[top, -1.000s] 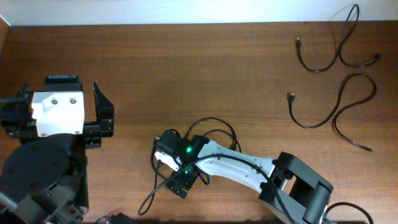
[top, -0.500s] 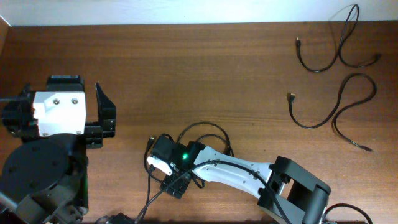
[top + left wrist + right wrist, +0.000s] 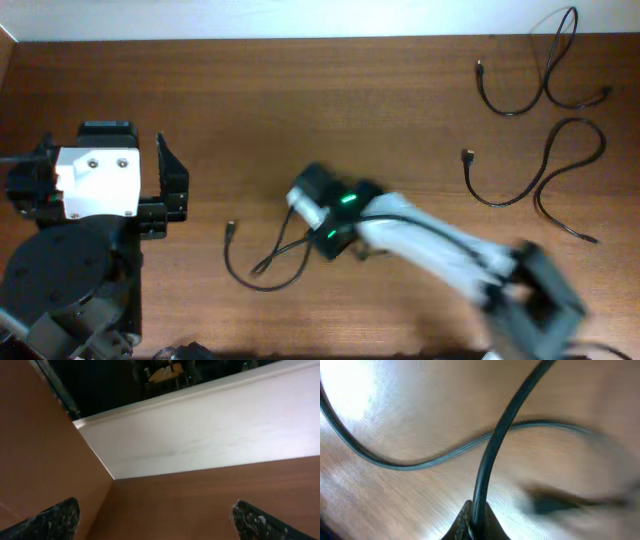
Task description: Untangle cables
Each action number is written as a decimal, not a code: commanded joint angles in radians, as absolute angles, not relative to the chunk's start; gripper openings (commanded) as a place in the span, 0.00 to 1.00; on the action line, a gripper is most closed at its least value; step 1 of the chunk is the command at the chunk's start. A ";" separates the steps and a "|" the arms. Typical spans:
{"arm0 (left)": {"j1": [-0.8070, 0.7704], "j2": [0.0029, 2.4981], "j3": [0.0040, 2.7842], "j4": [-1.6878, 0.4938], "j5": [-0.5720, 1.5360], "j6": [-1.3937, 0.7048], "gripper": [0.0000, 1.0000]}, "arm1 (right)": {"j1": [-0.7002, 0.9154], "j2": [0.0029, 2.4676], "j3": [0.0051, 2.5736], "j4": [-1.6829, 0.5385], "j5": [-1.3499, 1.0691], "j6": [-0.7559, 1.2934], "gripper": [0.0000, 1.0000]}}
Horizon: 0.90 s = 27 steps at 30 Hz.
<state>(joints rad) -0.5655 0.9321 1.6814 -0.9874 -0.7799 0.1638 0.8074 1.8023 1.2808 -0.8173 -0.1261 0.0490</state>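
Brown wood-grain worktop [image 3: 300, 100] is filling the overhead view, with a white wall [image 3: 225, 430] running along its far edge. Left arm [image 3: 95, 185] is sitting at the left edge, left fingers [image 3: 52, 520] standing wide apart on nothing. Right arm [image 3: 430, 240], blurred, is stretching over the front middle, right fingers [image 3: 462, 527] pinching a black cable [image 3: 495, 445]; slack is looping toward the front edge. Two separate cables [image 3: 545, 175] are lying by the far right corner.
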 commanded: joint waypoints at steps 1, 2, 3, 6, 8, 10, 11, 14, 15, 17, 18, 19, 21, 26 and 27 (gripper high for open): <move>-0.567 0.932 1.689 -0.986 -0.744 0.173 0.99 | 0.659 1.325 1.293 -0.867 0.113 0.061 0.04; -0.567 0.936 1.689 -0.986 -0.744 0.173 0.99 | 0.598 1.208 1.293 -0.867 0.129 0.061 0.04; -0.567 0.939 1.689 -0.985 -0.744 0.173 0.99 | 0.539 1.118 1.293 -0.868 0.151 0.061 0.04; -0.567 0.960 1.689 -0.985 -0.724 0.173 0.99 | 0.311 0.901 1.293 -0.906 0.305 0.091 0.04; -0.567 0.984 1.689 -0.985 -0.722 0.173 0.99 | 0.118 0.812 1.293 -0.983 0.362 0.094 0.04; -0.567 1.000 1.689 -0.985 -0.722 0.173 0.99 | -0.066 0.801 1.293 -1.024 0.360 0.120 0.04; -0.567 1.000 1.689 -0.986 -0.722 0.173 0.99 | -0.144 0.810 1.293 -1.026 0.360 0.160 0.04; -0.567 0.992 1.689 -0.993 -0.722 0.173 0.99 | -0.429 0.853 1.293 -1.013 0.243 0.245 0.04; -0.567 0.992 1.689 -0.998 -0.723 0.173 0.99 | -0.483 0.865 1.293 -1.005 0.207 0.255 0.04; -0.567 0.992 1.689 -1.004 -0.722 0.173 0.99 | -0.635 0.909 1.292 -0.978 0.099 0.265 0.04; -0.567 0.992 1.689 -1.005 -0.722 0.173 0.99 | -0.716 0.946 1.292 -0.972 0.025 0.292 0.04; -0.567 0.992 1.689 -1.005 -0.723 0.173 0.99 | -0.763 0.977 1.292 -0.962 -0.014 0.308 0.04; -0.567 0.992 1.689 -1.009 -0.727 0.174 0.99 | -0.833 1.101 1.292 -0.959 -0.042 0.327 0.04; -0.567 0.992 1.689 -1.012 -0.726 0.173 0.99 | -0.870 1.243 1.292 -0.990 -0.052 0.356 0.04; -0.567 0.992 1.689 -1.012 -0.726 0.173 0.99 | -0.879 1.235 1.292 -0.996 -0.053 0.358 0.04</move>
<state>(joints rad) -0.5667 0.9985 1.6810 -1.0107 -0.7292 0.1638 -0.8585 1.2537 1.2896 -0.9894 -0.0330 0.3344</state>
